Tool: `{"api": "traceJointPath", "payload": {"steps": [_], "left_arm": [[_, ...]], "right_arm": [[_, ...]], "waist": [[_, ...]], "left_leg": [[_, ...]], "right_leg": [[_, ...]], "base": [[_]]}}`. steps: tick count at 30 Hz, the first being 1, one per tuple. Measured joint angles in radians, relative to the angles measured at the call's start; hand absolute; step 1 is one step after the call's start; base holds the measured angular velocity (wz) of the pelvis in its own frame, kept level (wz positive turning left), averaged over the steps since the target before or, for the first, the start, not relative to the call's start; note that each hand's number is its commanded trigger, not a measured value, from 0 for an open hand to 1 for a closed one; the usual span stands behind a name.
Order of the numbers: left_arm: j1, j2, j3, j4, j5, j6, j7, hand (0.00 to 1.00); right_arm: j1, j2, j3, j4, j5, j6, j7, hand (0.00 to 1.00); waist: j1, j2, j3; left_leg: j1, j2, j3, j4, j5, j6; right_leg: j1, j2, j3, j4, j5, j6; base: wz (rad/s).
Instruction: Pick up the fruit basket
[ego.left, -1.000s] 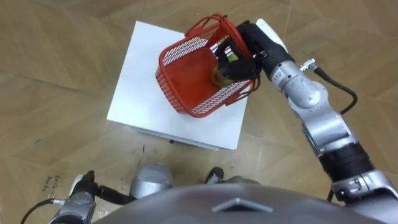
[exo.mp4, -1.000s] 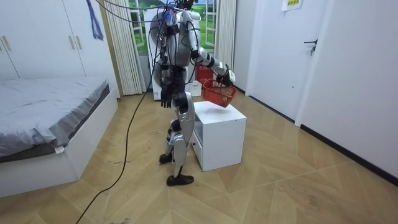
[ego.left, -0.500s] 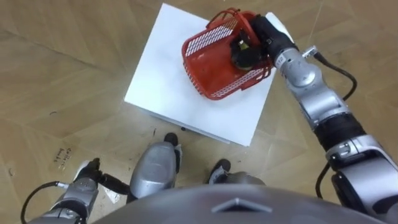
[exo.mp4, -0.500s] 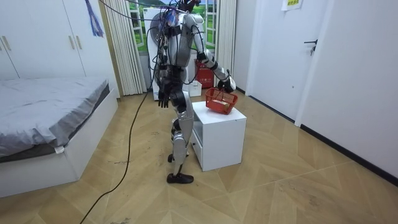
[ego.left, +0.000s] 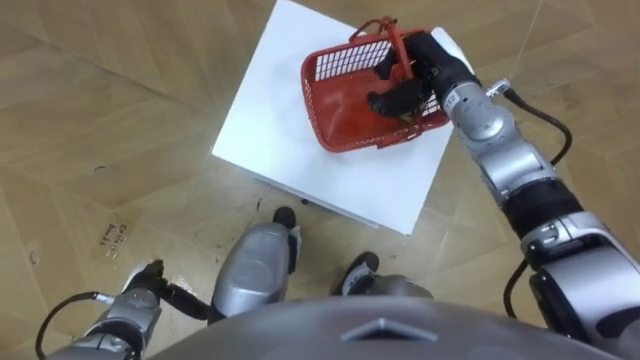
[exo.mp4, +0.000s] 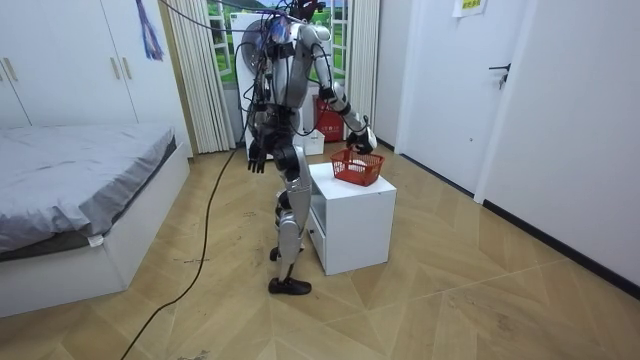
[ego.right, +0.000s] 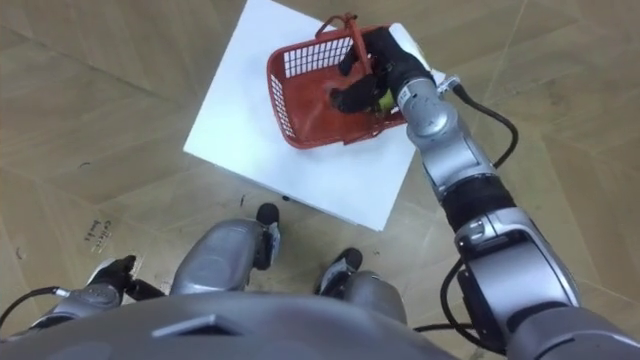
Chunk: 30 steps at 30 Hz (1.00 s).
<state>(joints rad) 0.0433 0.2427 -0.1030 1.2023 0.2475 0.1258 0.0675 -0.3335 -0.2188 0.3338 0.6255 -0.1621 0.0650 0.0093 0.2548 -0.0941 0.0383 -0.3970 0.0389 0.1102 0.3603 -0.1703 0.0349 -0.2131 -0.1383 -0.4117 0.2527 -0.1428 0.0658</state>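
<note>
The red mesh fruit basket (ego.left: 345, 100) stands upright on the far right part of the white cabinet's top (ego.left: 290, 130). My right hand (ego.left: 420, 75) reaches over the basket's right rim, its dark fingers curled round the raised red handles. A yellow-green fruit (ego.right: 380, 98) peeks out under that hand, inside the basket. In the room view I stand close against the cabinet (exo.mp4: 350, 220), right arm stretched down to the basket (exo.mp4: 357, 168). My left hand (exo.mp4: 257, 160) hangs at my side with relaxed fingers, also at the lower left (ego.left: 135, 305).
The cabinet has a drawer front facing me (exo.mp4: 318, 215). A bed (exo.mp4: 80, 190) lies at the room view's left, and a door (exo.mp4: 500, 90) is at its right. Curtains and a red object (exo.mp4: 325, 120) are behind me. Wooden floor surrounds the cabinet.
The basket was tilted and held above the cabinet; it has come down and now rests upright on the top, with my right hand still on its handles. The view has shifted.
</note>
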Motion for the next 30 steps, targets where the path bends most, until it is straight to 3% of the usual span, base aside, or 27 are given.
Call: {"api": "traceJointPath", "payload": {"steps": [18,27,30], "left_arm": [[-0.002,0.0,0.001,-0.005,0.0,0.0,0.016,0.0],[-0.002,-0.001,0.003,-0.004,-0.006,-0.001,0.018,0.0],[-0.002,-0.001,0.01,-0.008,-0.004,-0.001,0.018,0.0]], "right_arm": [[0.002,0.026,0.0,0.023,0.039,0.0,0.003,0.0],[0.011,0.026,-0.002,-0.007,0.049,0.0,0.018,0.0],[0.023,0.027,-0.002,-0.032,0.048,0.0,0.018,0.0]], "waist": [[-0.004,-0.009,-0.0065],[-0.01,-0.011,-0.008],[-0.01,-0.019,-0.0132]], "left_leg": [[0.009,0.0,0.0,0.005,0.002,0.002],[0.02,0.001,0.006,0.009,0.002,0.003],[0.035,0.001,0.013,0.003,0.002,0.003]], "right_leg": [[0.008,-0.001,0.004,0.005,0.0,0.0],[0.015,0.0,0.025,0.005,0.0,0.0],[0.024,0.0,0.028,0.005,0.0,0.0]], "base": [[0.0],[-0.02],[-0.06]]}}
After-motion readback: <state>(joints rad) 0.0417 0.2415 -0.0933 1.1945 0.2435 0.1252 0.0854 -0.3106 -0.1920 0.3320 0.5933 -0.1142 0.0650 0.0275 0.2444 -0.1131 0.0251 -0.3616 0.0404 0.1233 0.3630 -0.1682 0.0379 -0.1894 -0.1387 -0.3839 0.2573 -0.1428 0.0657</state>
